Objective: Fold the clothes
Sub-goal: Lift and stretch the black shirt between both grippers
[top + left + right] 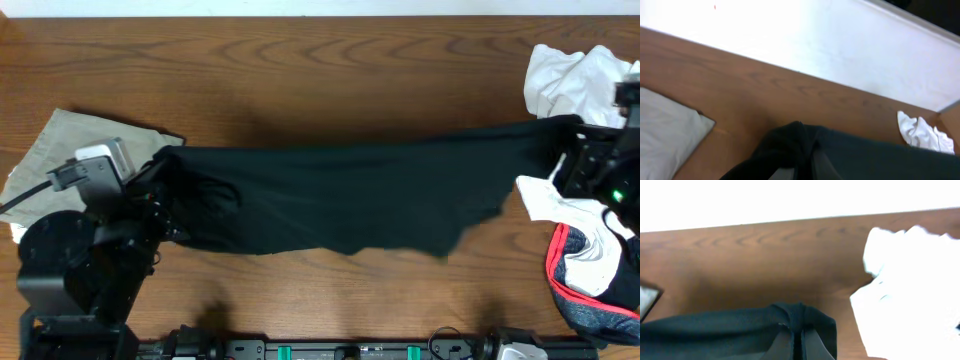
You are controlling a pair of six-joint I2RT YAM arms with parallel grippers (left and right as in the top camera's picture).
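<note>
Black shirt is held stretched across the wooden table, its left end clamped by the left gripper and its right end pinched by the right gripper. Farther back, a khaki garment is seen at left and a white garment at right.

Black shirt: stretched wide between left fingers and right fingers, a bunched end pinched in each.
Khaki garment: flat, just outward of left fingers.
White garment: crumpled, beyond right fingers.
Red/grey garment: heaped, nearer than right fingers.
</note>
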